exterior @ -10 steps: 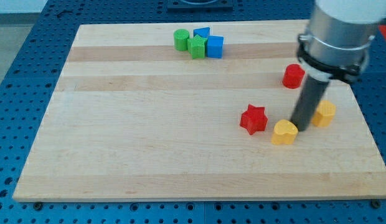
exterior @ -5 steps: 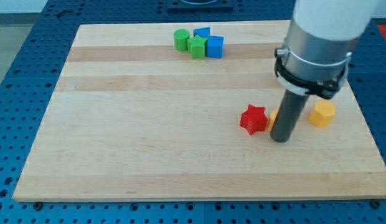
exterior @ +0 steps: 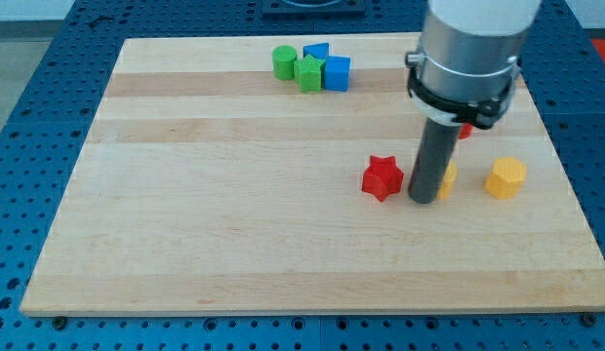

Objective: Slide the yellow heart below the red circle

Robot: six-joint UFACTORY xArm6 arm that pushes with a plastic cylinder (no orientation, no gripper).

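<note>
Now my tip [exterior: 423, 199] down on board [exterior: 234, 244], no jaws, holds nothing, touching yellow heart [exterior: 446, 178], mostly hidden behind rod. Red star [exterior: 383, 177] just left of tip; yellow hexagon [exterior: 504, 177] right; red circle [exterior: 465, 129] above, largely hidden.

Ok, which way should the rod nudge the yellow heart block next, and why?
Probably a short push toward the view's top right. My tip sits at the lower left edge of the yellow heart block, which peeks out right of the rod, with the red circle block above it, mostly hidden.
</note>
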